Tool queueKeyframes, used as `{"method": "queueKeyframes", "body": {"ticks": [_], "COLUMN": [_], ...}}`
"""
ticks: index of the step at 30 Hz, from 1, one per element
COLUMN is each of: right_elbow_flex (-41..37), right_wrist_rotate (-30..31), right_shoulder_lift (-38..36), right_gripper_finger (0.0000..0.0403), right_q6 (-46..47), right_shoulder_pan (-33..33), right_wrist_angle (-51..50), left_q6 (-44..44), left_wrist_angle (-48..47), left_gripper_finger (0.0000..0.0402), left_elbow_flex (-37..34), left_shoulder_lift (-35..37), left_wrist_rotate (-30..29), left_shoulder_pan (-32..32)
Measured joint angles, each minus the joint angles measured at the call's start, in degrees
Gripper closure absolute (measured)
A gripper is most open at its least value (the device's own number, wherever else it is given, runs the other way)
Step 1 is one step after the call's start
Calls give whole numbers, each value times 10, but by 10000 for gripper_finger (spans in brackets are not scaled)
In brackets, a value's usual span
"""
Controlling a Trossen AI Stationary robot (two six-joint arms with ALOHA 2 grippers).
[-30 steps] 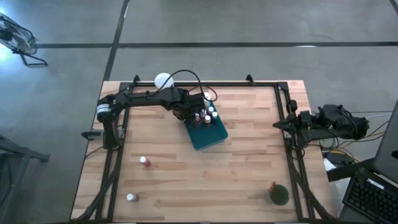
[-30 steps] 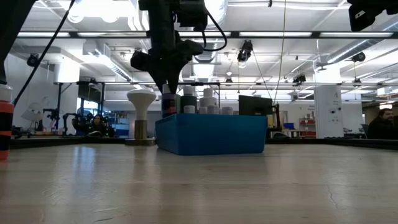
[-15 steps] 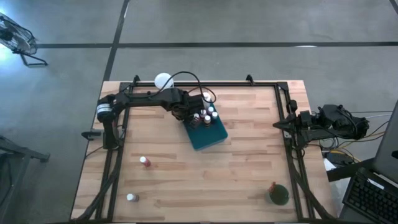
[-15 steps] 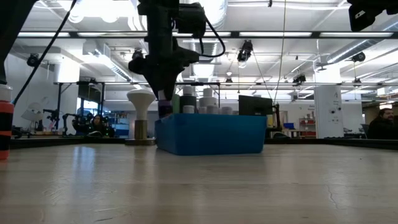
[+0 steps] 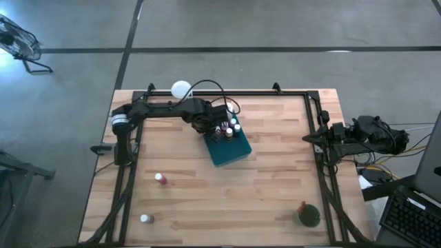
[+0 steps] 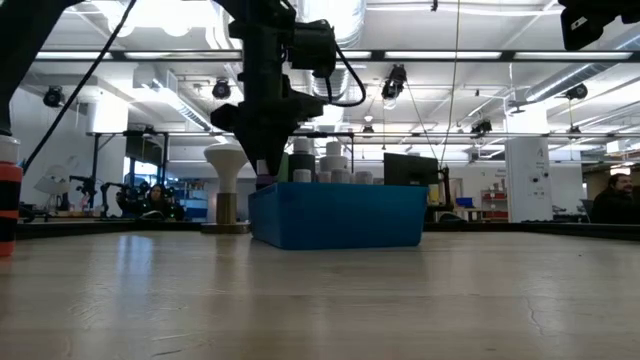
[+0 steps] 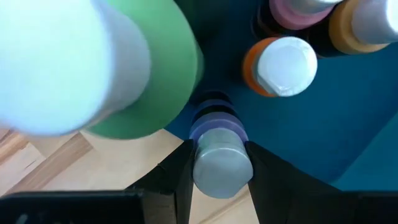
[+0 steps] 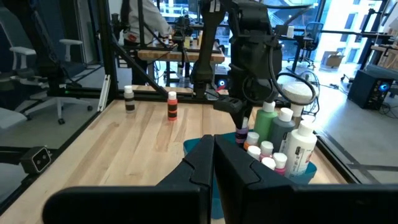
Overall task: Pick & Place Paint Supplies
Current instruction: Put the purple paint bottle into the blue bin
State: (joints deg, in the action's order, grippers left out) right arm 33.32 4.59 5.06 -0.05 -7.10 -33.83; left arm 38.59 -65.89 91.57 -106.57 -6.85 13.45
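Holding a purple bottle (image 7: 219, 155) by its grey-white cap, the left pincer (image 7: 217, 171) has a finger against each side of it; only the left wrist view shows this grip, with the bottle at the tray's corner edge, blue floor on one side and bare wood on the other.

High view: left pincer (image 5: 215, 127) sits over the 10 o'clock corner of the blue tray (image 5: 233, 151), which lies just above tabletop (image 5: 275, 179) centre. Arm hides the bottle here. White caps cluster in the tray's 12 o'clock end.

Low view: the purple bottle (image 6: 265, 180) peeks out under the dark pincer at the tray's left rim (image 6: 340, 215); whether it rests on the tray floor cannot be told.

Left wrist view also shows a large green bottle (image 7: 146, 81) and an orange bottle (image 7: 277, 65) inside the tray, close by.

Right wrist view: right pincer (image 8: 214, 165) fingers pressed together, nothing between them; parked over the tabletop's 3 o'clock edge. This view also shows two bottles standing apart, a red one (image 8: 172, 106) and a dark one (image 8: 129, 99).

High view places these at 7 o'clock: red bottle (image 5: 160, 179), white-capped bottle (image 5: 145, 219). Dark green round thing (image 5: 308, 215) at 5 o'clock. White globe (image 5: 181, 89) at 11 o'clock edge.
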Motion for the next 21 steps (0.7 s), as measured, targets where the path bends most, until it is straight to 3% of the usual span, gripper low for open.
{"method": "queueKeyframes", "body": {"ticks": [21], "right_elbow_flex": [0], "right_wrist_rotate": [0], "right_shoulder_lift": [0], "right_gripper_finger": [394], "right_q6": [0], "right_shoulder_pan": [0], "right_wrist_angle": [0], "left_q6": [3], "left_wrist_angle": [28], "left_gripper_finger": [275], "left_elbow_flex": [0], "left_shoulder_lift": [-7], "left_wrist_rotate": [4], "left_shoulder_pan": [5]}}
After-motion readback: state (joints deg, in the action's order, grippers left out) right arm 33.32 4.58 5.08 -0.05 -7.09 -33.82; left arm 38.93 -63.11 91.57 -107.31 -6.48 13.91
